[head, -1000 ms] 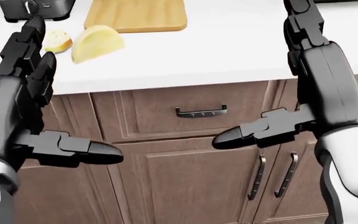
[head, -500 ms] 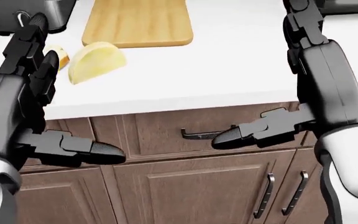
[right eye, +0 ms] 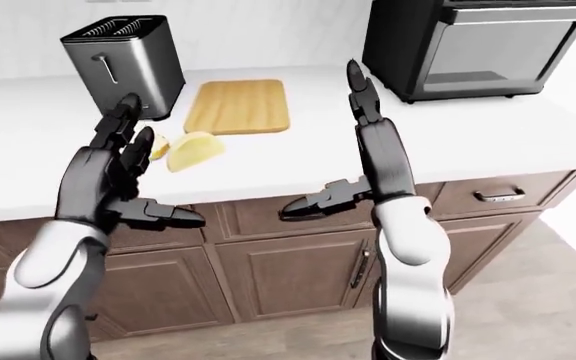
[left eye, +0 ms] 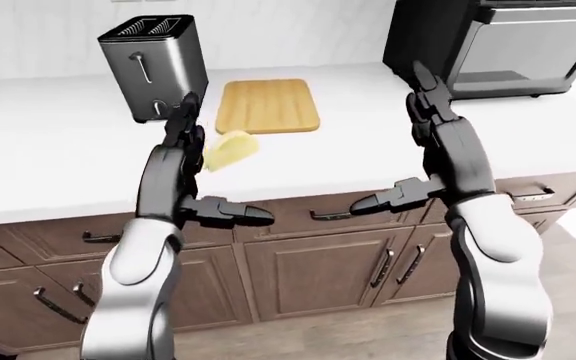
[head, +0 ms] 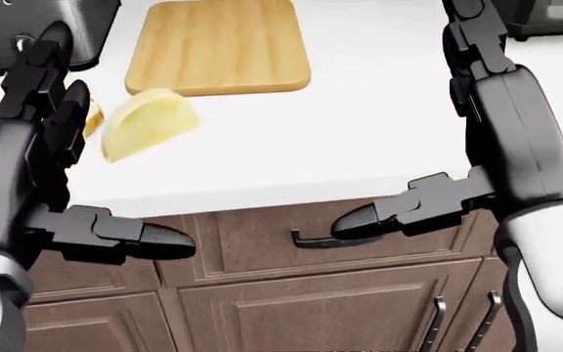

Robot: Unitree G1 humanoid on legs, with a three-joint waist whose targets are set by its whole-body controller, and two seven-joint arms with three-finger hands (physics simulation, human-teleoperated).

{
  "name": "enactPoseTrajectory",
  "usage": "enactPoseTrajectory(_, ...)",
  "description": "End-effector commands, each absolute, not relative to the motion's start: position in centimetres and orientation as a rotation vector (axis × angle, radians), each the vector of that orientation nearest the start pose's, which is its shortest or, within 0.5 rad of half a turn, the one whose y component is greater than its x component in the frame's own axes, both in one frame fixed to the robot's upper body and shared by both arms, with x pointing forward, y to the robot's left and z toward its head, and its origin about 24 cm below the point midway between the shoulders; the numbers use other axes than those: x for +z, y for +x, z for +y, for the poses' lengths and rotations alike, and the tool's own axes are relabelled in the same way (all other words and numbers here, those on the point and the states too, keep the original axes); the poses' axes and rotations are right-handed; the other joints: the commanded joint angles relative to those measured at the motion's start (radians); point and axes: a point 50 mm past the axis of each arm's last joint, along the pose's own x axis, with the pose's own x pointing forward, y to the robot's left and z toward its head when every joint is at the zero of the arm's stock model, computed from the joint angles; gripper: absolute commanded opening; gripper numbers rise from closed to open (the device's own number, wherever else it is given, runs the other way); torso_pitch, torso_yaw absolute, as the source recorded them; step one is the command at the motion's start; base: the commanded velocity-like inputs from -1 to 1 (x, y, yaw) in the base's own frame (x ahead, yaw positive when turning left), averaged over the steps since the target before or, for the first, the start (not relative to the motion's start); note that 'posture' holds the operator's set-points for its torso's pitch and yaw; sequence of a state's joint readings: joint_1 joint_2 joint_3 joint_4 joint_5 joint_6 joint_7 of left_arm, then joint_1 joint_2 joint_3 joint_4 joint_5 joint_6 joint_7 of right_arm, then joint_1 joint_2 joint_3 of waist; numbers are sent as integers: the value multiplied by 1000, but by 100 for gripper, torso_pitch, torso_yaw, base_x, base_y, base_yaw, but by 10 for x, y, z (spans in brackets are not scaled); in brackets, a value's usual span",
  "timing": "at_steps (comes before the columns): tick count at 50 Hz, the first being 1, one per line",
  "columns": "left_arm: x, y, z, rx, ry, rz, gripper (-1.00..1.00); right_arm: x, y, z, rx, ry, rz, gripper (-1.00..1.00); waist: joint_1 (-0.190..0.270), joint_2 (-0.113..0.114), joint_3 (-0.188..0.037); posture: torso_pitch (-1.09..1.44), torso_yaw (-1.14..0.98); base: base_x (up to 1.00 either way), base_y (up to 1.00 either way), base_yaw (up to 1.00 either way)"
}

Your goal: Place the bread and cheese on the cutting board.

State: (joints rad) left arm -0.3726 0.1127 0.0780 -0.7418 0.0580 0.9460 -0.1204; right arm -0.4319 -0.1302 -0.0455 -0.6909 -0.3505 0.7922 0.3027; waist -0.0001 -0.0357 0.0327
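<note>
Counter (right eye: 528, 124) is white, with brown cabinets (left eye: 318, 270) below. Toaster (right eye: 123, 64) sits at the upper left in the right-eye view, black oven (right eye: 478, 45) at the upper right. Board (head: 221, 45) lies flat between them, just right of the toaster, nothing on it.

Cheese (head: 148, 123), a pale wedge, lies on the counter just below the board's lower-left corner, close to it but not on it. Bread (right eye: 157, 145) sits just left of the cheese, touching or nearly so.

Left hand (right eye: 118, 146) is raised over the counter edge beside the bread, fingers straight and spread, thumb out sideways, holding nothing. Right hand (right eye: 361, 94) is upright near the board's right side, likewise spread wide and empty.

In the head view the left hand covers nearly all the bread; only an orange sliver shows. In the left-eye view the left arm hides the bread entirely. Toaster and oven are cut off at the top of the head view.
</note>
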Motion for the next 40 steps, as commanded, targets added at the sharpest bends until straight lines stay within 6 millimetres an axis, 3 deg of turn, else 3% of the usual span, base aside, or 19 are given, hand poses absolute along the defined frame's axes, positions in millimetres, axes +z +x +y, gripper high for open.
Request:
enactPoseTrajectory(1, 217, 252, 153, -63, 146, -223, 100, 236, 257, -152, 43, -375, -345, 100, 2, -9, -18, 0, 0, 11, 3, 0)
enactPoseTrajectory(3, 217, 252, 153, -64, 147, -223, 100, 236, 257, -152, 42, -375, -346, 100, 1, -9, -18, 0, 0, 11, 3, 0)
enactPoseTrajectory(8, 216, 252, 153, -64, 146, -222, 100, 236, 257, -152, 44, -375, -347, 100, 2, 34, -4, 0, 0, 11, 3, 0)
enactPoseTrajectory(10, 216, 252, 153, -64, 146, -222, 100, 236, 257, -152, 45, -375, -347, 100, -3, 69, -5, 0, 0, 11, 2, 0)
enactPoseTrajectory(12, 216, 252, 153, -64, 145, -222, 100, 237, 256, -151, 46, -376, -349, 100, -6, 136, -27, 0, 0, 11, 3, 0)
enactPoseTrajectory(13, 216, 252, 153, -64, 145, -222, 100, 237, 256, -151, 47, -376, -349, 100, 4, 90, -16, 0, 0, 11, 3, 0)
enactPoseTrajectory(14, 216, 252, 153, -65, 145, -222, 100, 236, 256, -151, 47, -376, -348, 100, 0, 105, -14, 0, 0, 10, 2, 0)
enactPoseTrajectory(15, 216, 252, 153, -65, 145, -222, 100, 236, 256, -151, 47, -377, -348, 100, 3, 103, -14, 0, 0, 10, 3, 0)
enactPoseTrajectory(19, 215, 252, 153, -66, 146, -221, 100, 236, 256, -151, 50, -379, -349, 100, 5, 71, -17, 0, 0, 10, 2, 0)
enactPoseTrajectory(22, 216, 252, 153, -66, 146, -222, 100, 236, 255, -150, 51, -380, -350, 100, 8, 34, -10, 0, 0, 12, 2, 0)
enactPoseTrajectory(25, 216, 252, 152, -67, 147, -223, 100, 237, 255, -150, 53, -380, -351, 100, 10, -36, -21, 0, 0, 10, 2, 0)
enactPoseTrajectory(26, 217, 252, 152, -67, 147, -223, 100, 237, 255, -150, 53, -381, -351, 100, 0, 1, -19, 0, 0, 11, 2, 0)
enactPoseTrajectory(28, 217, 252, 152, -68, 148, -224, 100, 238, 255, -150, 55, -381, -353, 100, 3, -14, -17, 0, 0, 11, 3, 0)
enactPoseTrajectory(34, 218, 252, 151, -69, 150, -224, 100, 238, 255, -149, 59, -384, -353, 100, 1, 41, -4, 0, 0, 11, 3, 0)
enactPoseTrajectory(36, 218, 253, 150, -72, 152, -227, 100, 239, 254, -149, 60, -384, -356, 100, -4, 79, -8, 0, 0, 10, 3, 0)
enactPoseTrajectory(37, 218, 253, 150, -72, 152, -227, 100, 239, 254, -149, 60, -385, -357, 100, -7, 112, -19, 0, 0, 10, 2, 0)
enactPoseTrajectory(38, 218, 253, 150, -73, 151, -227, 100, 239, 254, -149, 60, -384, -357, 100, -13, 118, -31, 0, 0, 10, 2, 0)
enactPoseTrajectory(39, 218, 253, 150, -73, 152, -227, 100, 239, 254, -149, 61, -384, -356, 100, 1, 101, -19, 0, 0, 12, 3, 0)
enactPoseTrajectory(40, 218, 253, 150, -73, 152, -226, 100, 238, 254, -149, 61, -385, -355, 100, -4, 108, -11, 0, 0, 12, 2, 0)
